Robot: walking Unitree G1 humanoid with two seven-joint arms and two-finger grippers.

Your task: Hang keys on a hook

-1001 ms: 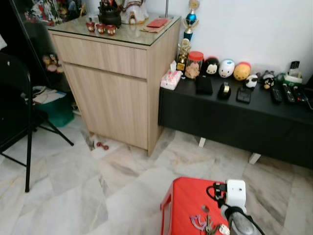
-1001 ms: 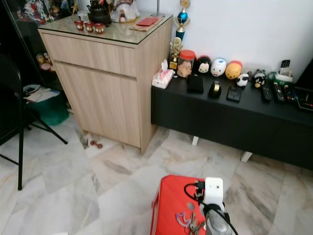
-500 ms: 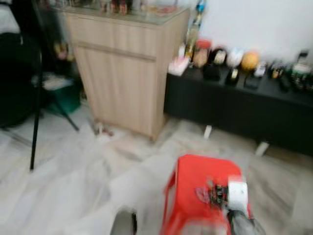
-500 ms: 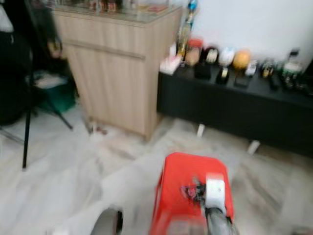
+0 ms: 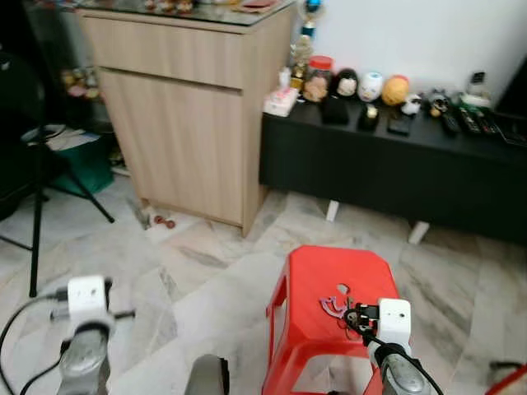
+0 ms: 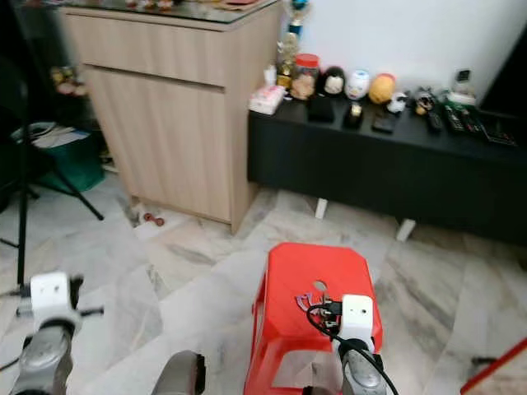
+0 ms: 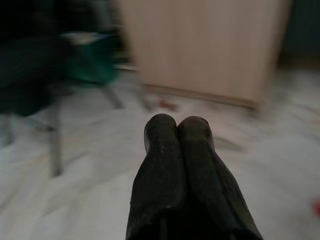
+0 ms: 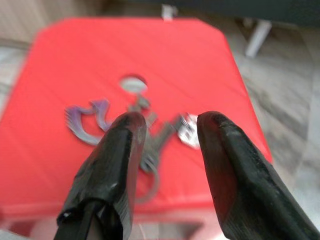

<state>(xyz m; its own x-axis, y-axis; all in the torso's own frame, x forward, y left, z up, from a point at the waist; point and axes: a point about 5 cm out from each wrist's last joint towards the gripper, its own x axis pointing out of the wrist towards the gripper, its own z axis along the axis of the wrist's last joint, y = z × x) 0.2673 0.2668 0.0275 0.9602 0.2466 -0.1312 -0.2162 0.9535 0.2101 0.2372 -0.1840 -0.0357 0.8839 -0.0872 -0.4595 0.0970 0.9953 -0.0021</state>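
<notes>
A bunch of keys [image 8: 150,135] with a purple hook-shaped fob is lying on the red plastic stool [image 5: 309,280]. The right gripper [image 8: 167,125] is hovering above it, fingers apart; the left gripper [image 7: 178,127] is pressing its fingers together over the marble floor [image 5: 165,263].

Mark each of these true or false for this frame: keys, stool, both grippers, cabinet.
1. The keys lie on the red stool. True.
2. The right gripper is shut on the keys. False: its fingers are open, apart above the keys, not holding them.
3. The left gripper has its fingers pressed together. True.
4. The left gripper is over the stool. False: it points at bare marble floor, with the wooden cabinet beyond.
5. The stool's seat has a hole, next to the keys. True.
</notes>
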